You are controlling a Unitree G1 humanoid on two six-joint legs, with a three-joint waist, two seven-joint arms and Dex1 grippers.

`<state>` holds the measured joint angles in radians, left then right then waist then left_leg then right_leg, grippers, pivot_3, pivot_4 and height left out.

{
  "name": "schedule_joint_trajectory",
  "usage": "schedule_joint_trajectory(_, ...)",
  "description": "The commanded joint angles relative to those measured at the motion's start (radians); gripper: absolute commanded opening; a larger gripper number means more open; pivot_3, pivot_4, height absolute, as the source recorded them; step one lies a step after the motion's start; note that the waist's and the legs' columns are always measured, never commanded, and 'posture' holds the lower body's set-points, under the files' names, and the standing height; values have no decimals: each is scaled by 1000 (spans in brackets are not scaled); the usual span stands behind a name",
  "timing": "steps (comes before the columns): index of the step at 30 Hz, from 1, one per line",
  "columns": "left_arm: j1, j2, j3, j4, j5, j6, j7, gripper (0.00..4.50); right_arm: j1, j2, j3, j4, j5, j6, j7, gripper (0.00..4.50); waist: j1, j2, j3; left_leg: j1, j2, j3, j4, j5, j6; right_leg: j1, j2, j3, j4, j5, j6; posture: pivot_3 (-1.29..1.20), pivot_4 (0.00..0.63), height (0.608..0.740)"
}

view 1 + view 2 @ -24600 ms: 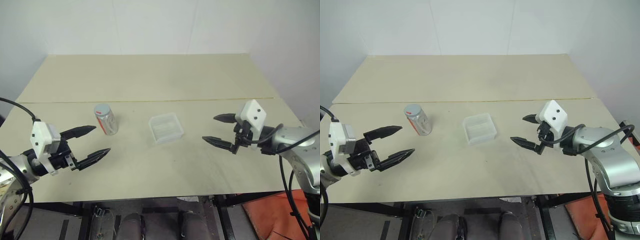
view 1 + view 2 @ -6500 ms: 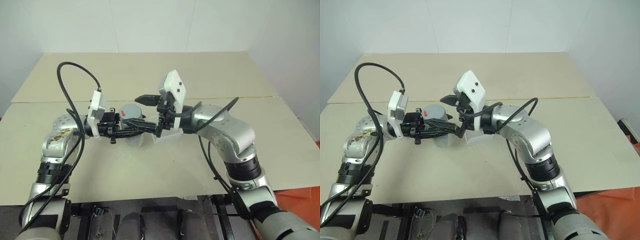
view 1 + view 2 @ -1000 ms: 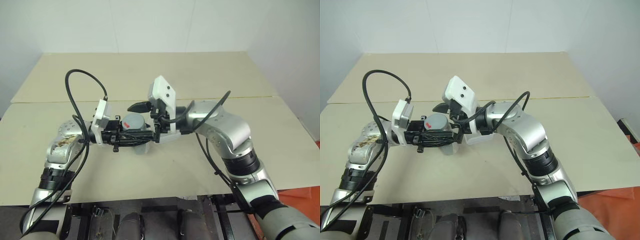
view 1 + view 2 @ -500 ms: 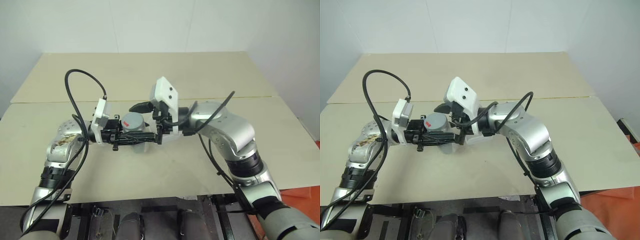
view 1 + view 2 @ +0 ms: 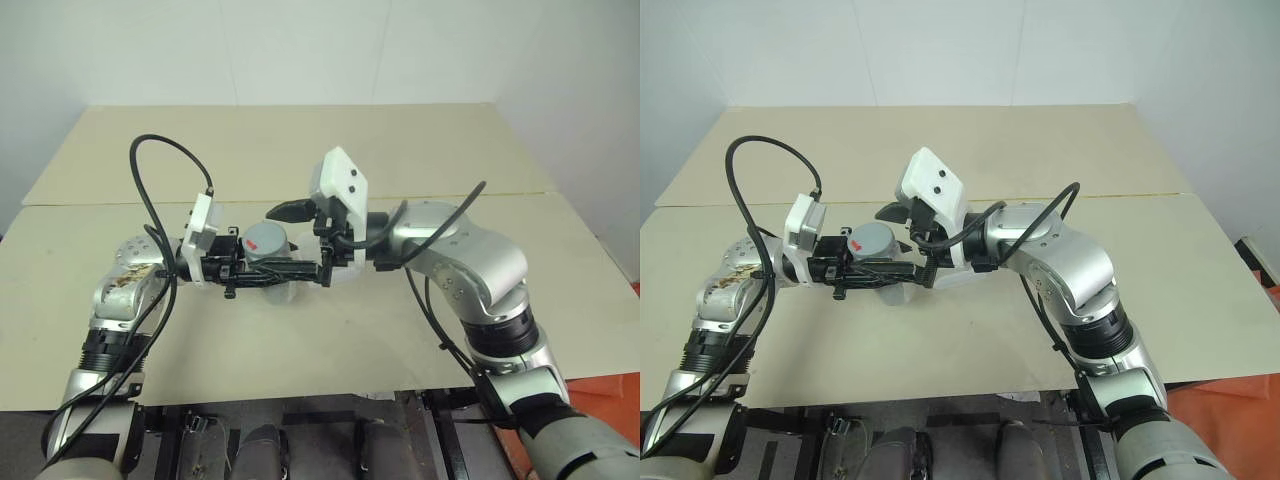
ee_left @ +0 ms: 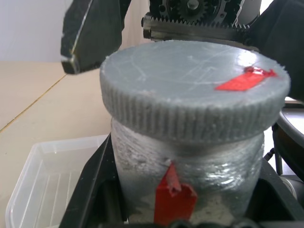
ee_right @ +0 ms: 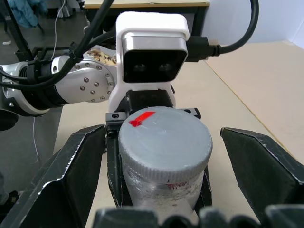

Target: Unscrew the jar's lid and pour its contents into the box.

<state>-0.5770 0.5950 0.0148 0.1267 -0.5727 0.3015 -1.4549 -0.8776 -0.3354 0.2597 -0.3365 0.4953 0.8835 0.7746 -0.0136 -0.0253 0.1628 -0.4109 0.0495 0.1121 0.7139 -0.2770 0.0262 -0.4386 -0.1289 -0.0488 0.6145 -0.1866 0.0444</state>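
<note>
The jar (image 6: 187,171) is a small clear one with a red mark, held upright above the table (image 5: 300,150). My left gripper (image 5: 300,268) is shut on its body from the left. The grey ribbed lid (image 7: 164,140) sits on top of the jar, with a red sticker on it. My right gripper (image 7: 161,135) comes in from the right and is open, one black finger on each side of the lid with a gap on both sides. The box (image 6: 42,175) lies on the table just to the right of and below the jar. The contents are hidden inside the jar.
The beige table stretches wide around the arms, with a seam (image 5: 480,195) running across its middle. White walls stand behind it. Black cables (image 5: 160,170) loop above my left forearm.
My right forearm has swung slightly to the right while its gripper stays open around the lid. The left gripper and the jar have kept still.
</note>
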Motion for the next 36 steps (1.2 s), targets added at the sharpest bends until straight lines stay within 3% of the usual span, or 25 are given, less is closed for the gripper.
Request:
schedule_joint_trajectory(1, -17, 2, 10, -17, -2, -19, -4, 2274, -30, 4, -26, -25, 18, 8, -12, 4476, 0, 0, 0, 0, 0, 0, 0, 0, 0, 0, 0, 0, 0, 0, 0, 0, 150, 740)
schedule_joint_trajectory(21, -10, 7, 13, -24, 2, -22, -3, 2274, -52, 4, -27, -11, 30, 29, -11, 4476, 0, 0, 0, 0, 0, 0, 0, 0, 0, 0, 0, 0, 0, 0, 0, 0, 150, 740)
schedule_joint_trajectory(24, -9, 6, 14, -24, 5, -21, -4, 2274, -52, 0, -25, -12, 35, 30, -11, 3881, 0, 0, 0, 0, 0, 0, 0, 0, 0, 0, 0, 0, 0, 0, 0, 0, 150, 740)
schedule_joint_trajectory(28, -8, 6, 15, -26, 8, -21, -6, 2274, -52, 0, -25, -13, 37, 32, -13, 2769, 0, 0, 0, 0, 0, 0, 0, 0, 0, 0, 0, 0, 0, 0, 0, 0, 150, 740)
schedule_joint_trajectory(36, -6, 9, 16, -26, 10, -22, -5, 2274, -56, -4, -26, -10, 39, 32, -11, 2767, 0, 0, 0, 0, 0, 0, 0, 0, 0, 0, 0, 0, 0, 0, 0, 0, 150, 740)
